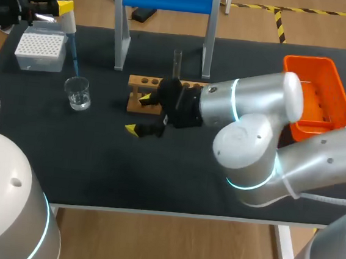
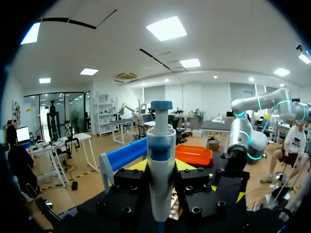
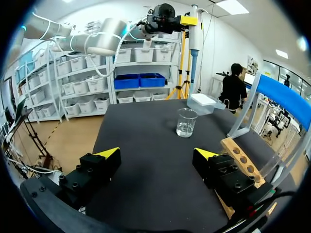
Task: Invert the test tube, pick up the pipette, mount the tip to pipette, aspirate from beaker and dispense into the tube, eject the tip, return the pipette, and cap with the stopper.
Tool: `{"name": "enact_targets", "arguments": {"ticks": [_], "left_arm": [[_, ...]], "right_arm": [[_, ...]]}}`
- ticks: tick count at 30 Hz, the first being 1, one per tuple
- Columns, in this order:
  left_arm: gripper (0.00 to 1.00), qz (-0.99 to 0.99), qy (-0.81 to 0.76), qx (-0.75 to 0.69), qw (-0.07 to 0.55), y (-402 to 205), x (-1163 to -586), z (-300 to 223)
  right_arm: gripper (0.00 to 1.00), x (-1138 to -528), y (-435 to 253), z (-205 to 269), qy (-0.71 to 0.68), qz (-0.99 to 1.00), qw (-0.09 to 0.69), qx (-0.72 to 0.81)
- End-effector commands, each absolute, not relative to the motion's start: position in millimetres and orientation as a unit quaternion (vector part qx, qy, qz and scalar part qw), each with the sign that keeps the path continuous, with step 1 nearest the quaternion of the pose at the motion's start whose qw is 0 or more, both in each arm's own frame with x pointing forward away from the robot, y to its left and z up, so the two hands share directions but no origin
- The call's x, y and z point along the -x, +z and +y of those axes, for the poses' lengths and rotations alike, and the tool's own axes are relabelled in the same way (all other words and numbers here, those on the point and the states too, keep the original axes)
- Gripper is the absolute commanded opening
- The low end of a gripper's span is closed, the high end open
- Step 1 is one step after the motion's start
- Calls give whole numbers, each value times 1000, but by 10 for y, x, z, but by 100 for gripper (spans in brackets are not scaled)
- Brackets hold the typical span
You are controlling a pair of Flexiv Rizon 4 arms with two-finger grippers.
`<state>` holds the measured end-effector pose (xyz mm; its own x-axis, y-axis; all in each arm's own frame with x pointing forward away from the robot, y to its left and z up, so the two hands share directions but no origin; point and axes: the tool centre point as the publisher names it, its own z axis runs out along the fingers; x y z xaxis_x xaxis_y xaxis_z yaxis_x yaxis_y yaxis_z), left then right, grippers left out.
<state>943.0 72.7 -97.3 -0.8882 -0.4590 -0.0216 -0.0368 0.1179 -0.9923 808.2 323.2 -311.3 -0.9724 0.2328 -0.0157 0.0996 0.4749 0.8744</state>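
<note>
Black mat [image 1: 96, 159] covers the table; wooden rack [image 1: 145, 85] sits mid-table with the test tube [image 1: 177, 61] upright in it. Right gripper [image 1: 139, 114] is just in front of the rack, jaws wide apart, holding nothing. Left gripper [image 2: 160, 167] is well left of the rack, clamped on the pipette [image 1: 66, 15], held upright. Beaker [image 1: 78, 93] and tip box [image 1: 41, 51] are also left of the rack.

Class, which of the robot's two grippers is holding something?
The left gripper, shut on the pipette; the right gripper stands open and empty.
</note>
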Motion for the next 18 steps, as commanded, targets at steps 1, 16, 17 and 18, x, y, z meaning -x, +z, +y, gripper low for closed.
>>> {"name": "enact_targets", "arguments": {"ticks": [1,16,17,18], "left_arm": [[0,728,-643,170,166,-981,-9431,721],[0,728,-643,170,166,-981,-9431,721],[0,728,-643,170,166,-981,-9431,721],[0,728,-643,170,166,-981,-9431,721]], "right_arm": [[100,-8088,-3168,3314,503,856,70,-100],[100,-8071,-3102,3297,514,850,73,-94],[100,-8071,-3102,3297,514,850,73,-94],[100,-8071,-3102,3297,514,850,73,-94]]}}
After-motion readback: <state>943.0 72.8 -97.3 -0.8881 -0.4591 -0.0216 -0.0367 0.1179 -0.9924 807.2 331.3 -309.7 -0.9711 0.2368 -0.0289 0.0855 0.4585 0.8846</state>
